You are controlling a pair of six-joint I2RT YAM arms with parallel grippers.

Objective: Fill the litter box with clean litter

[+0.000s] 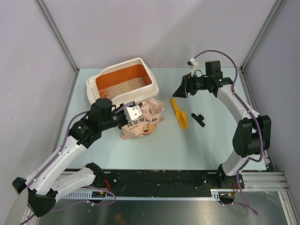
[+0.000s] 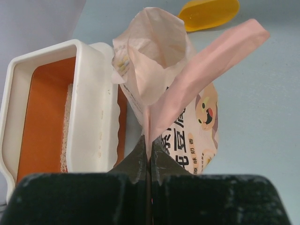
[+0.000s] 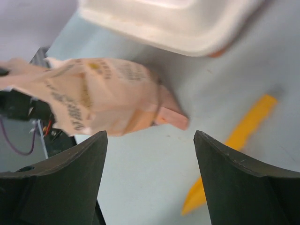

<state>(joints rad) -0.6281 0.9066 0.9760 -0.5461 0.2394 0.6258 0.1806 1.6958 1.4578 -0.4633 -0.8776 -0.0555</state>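
Left hand [image 2: 148, 151]: pinched shut on the top edge of the bag [image 2: 157, 65]; its wrist view shows the bag mouth gaping open.
Right hand [image 3: 149, 140]: fingers spread wide, nothing between them, held above the surface [image 1: 211, 150].
Litter box [image 1: 151, 77]: far left, just behind the bag.
Clean litter [image 1: 123, 86]: a thin pale layer on the orange floor, plain from above; the left wrist view shows only a strip.
Scoop [image 1: 178, 114]: flat, right of the bag.
Black piece [image 1: 198, 119]: seen only in the top view, beside the scoop.

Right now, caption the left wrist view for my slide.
Left fingers pinch the open pink bag beside the litter box holding a little litter; yellow scoop beyond.
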